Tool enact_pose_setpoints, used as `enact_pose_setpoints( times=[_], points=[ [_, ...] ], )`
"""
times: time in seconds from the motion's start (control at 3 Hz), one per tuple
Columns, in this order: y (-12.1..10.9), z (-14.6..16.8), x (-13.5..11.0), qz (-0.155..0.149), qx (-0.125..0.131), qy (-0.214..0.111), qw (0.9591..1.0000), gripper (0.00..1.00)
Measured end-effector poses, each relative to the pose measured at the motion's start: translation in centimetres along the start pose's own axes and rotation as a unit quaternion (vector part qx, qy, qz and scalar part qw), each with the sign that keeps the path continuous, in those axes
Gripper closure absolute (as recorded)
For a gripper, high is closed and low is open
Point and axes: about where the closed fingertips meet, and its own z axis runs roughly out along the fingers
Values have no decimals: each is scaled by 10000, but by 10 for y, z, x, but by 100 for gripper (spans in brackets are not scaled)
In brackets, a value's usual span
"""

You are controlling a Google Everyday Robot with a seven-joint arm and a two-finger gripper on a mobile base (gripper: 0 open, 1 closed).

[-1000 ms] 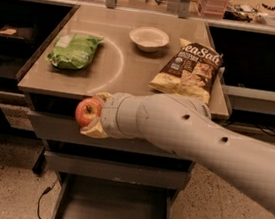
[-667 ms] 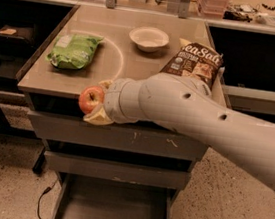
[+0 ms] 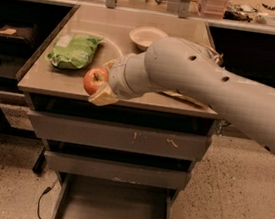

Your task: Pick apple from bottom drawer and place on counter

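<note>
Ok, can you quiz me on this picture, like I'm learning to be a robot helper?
1. True or false: the pincer, up by the front edge of the counter, holds the apple.
2. Which thing on the counter lies nearest the apple? A the white bowl; B the green bag; C a blue cup.
3. Fill in: the bottom drawer is pulled ___.

Key: 1 true; 2 B; 3 open.

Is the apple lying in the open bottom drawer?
No, the gripper holds the apple over the front edge of the counter, well above the bottom drawer.
</note>
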Motion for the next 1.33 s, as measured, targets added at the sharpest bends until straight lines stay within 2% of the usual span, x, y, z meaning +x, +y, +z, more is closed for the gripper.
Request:
enact_pose_setpoints(
  times=[0.67,1.0,1.33],
  points=[
    [-50,7,-1,68,-301,57,9995,100],
    [-74,8,6,209,-383,188,9989,100],
    [-90,14,27,479,-484,333,9971,100]
  ],
)
